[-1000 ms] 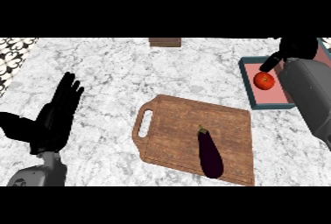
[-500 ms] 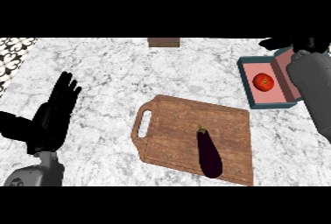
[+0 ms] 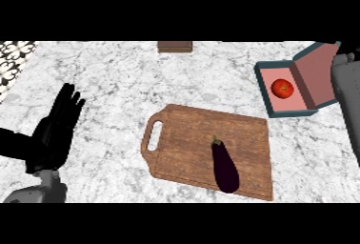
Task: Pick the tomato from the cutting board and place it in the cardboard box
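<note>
Tomato [image 3: 283,88] is seen lying inside the cardboard box [image 3: 307,112], which sits at about two o'clock from the cutting board [image 3: 183,147], its lid flap raised to the right. By that placement the task is judged essentially done. On the cutting board only an eggplant [image 3: 225,166] is left, lying lengthwise near the board's four o'clock corner. The left hand [image 3: 55,128] is held at nine o'clock of the board, well apart from it, fingers straight and spread upward, at rest and holding nothing. Of the right arm a grey forearm [image 3: 347,90] is visible along the right edge, just beside the box; only part of its hand is shown, so the state of its fingers cannot be told. The tomato is judged light, smooth, somewhat slippery and easily bruised; if it had to be retaken, it would best be enclosed around its widest girth. A small brown object [image 3: 174,46] is noted at twelve o'clock.
</note>
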Controlling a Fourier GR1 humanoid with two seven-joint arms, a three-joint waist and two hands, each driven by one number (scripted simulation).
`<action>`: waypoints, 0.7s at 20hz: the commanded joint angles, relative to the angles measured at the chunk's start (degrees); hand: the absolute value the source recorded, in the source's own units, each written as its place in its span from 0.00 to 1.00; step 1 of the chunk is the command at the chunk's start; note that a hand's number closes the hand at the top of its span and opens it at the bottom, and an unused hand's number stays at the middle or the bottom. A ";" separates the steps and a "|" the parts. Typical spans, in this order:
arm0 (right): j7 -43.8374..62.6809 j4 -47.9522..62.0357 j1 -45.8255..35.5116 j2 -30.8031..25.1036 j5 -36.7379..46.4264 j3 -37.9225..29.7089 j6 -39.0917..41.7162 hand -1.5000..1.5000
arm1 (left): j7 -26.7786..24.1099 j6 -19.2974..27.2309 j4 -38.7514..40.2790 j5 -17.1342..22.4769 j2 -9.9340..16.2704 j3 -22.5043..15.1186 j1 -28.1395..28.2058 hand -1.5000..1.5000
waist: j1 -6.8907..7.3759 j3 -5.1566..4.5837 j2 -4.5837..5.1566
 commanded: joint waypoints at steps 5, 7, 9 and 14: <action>-11.30 -11.13 14.33 -1.26 -11.00 -8.36 2.63 0.00 | -1.79 -0.55 2.04 0.45 0.03 1.12 0.54 0.50 | -0.20 -0.04 0.05; -10.73 -11.15 13.42 -2.04 -11.63 -8.96 2.83 0.00 | 1.50 1.55 -0.70 -1.45 -0.94 -1.13 -1.21 0.50 | 0.18 -0.05 0.08; -6.49 -19.98 18.36 -0.27 -10.63 -6.80 1.15 0.00 | 0.76 -0.22 -1.79 -0.18 -0.19 -0.35 1.05 0.50 | -0.15 -0.09 -0.11; -8.72 -23.74 23.36 -2.39 -14.42 -9.34 4.66 0.00 | 0.43 0.59 1.68 -1.00 0.15 0.45 -3.06 0.50 | -0.02 -0.08 0.04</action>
